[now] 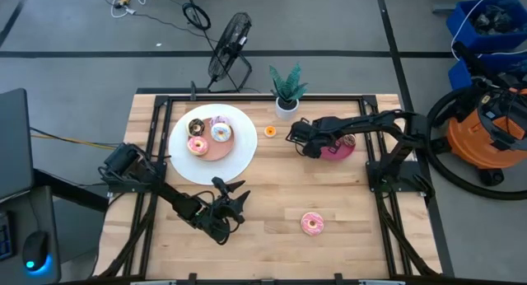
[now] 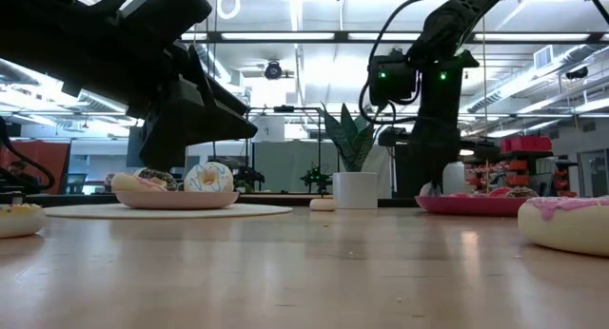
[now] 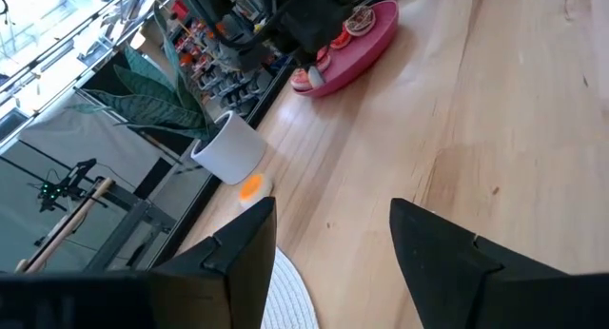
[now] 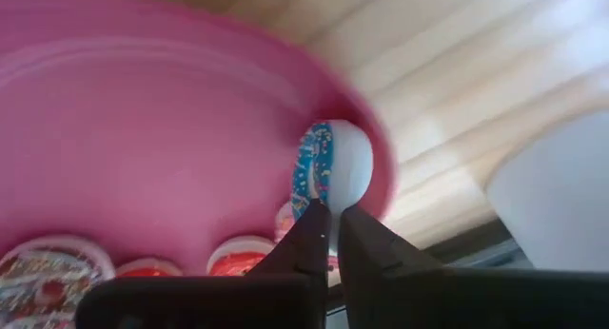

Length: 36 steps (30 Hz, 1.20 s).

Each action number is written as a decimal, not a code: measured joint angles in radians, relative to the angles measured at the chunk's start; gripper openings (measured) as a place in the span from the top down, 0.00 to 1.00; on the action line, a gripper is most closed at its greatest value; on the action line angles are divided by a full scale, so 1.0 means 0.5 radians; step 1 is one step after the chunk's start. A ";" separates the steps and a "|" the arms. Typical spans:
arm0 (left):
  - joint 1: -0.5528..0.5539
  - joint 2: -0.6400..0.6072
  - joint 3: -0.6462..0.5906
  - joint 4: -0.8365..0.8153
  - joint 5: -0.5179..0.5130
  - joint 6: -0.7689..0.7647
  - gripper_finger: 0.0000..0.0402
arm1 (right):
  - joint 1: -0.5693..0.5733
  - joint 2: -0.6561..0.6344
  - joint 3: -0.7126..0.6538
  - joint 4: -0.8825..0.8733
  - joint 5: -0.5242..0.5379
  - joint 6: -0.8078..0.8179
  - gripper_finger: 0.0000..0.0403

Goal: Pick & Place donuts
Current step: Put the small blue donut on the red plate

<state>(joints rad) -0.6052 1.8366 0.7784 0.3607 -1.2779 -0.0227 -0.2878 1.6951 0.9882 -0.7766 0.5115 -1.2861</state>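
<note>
Right wrist view is the one that matters: the right gripper (image 4: 333, 224) has its fingers nearly touching, pinched on the edge of a blue-sprinkled donut (image 4: 328, 172) that stands on edge at the rim of the magenta dish (image 4: 143, 129). The ring's flat faces are parallel to the fingers, so it sits straight ahead of the tips, and I'd guess a straight lift clears the rim. A few small reddish donuts (image 4: 238, 253) lie in the same dish, close by, so a bump seems possible.

From overhead, the right gripper (image 1: 311, 145) is over that dish (image 1: 339, 150) at about 3 o'clock from the white plate (image 1: 239, 157). On the plate a smaller pink dish (image 1: 216, 151) holds four frosted donuts (image 1: 221, 133). One tiny orange donut (image 1: 270, 132) sits by the potted plant (image 1: 286, 89), and a pink frosted donut (image 1: 312, 224) lies alone at 6 o'clock.

The left gripper (image 1: 229, 201) waits near 6 o'clock of the plate, fingers half open, holding nothing. It's the nearer arm to the lone pink one.
</note>
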 joint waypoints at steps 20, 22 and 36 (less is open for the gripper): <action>0.000 0.000 0.000 0.001 0.001 -0.006 0.48 | -0.001 0.000 0.000 0.045 0.141 0.142 0.42; 0.000 0.000 0.000 0.001 0.001 -0.012 0.48 | -0.001 0.000 0.000 0.050 0.134 0.149 0.44; 0.000 0.000 0.001 0.000 0.001 -0.028 0.48 | -0.013 -0.001 0.000 0.164 0.145 0.214 0.76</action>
<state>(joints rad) -0.6053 1.8366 0.7787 0.3607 -1.2774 -0.0368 -0.2941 1.6947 0.9882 -0.6943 0.5840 -1.1789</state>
